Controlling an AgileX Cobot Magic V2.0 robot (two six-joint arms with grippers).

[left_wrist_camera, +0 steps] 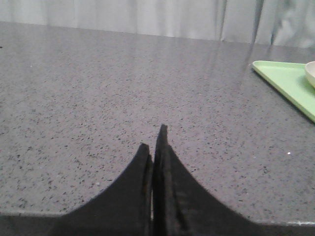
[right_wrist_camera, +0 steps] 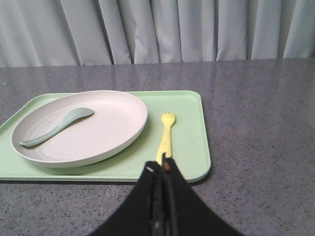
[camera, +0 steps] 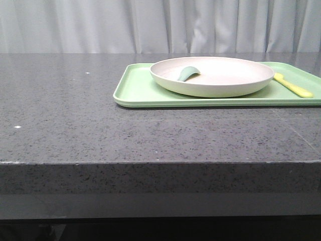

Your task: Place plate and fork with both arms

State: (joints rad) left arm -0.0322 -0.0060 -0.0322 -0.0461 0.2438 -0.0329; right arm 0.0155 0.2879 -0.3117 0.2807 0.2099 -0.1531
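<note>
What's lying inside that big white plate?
A grey-green spoon lies inside the plate, handle end up against the rim. Nothing else shows in it. The tray underneath is hidden where the plate covers it; the fork lies beside the plate.

left pincer (left_wrist_camera: 156, 147) closed, right pincer (right_wrist_camera: 161, 169) closed

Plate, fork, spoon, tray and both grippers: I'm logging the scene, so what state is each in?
plate: upright on the tray, holding the spoon.
fork: flat on the tray beside the plate, ungripped.
spoon: lying in the plate.
tray: flat on the counter.
left gripper: shut, empty.
right gripper: shut, empty.
</note>
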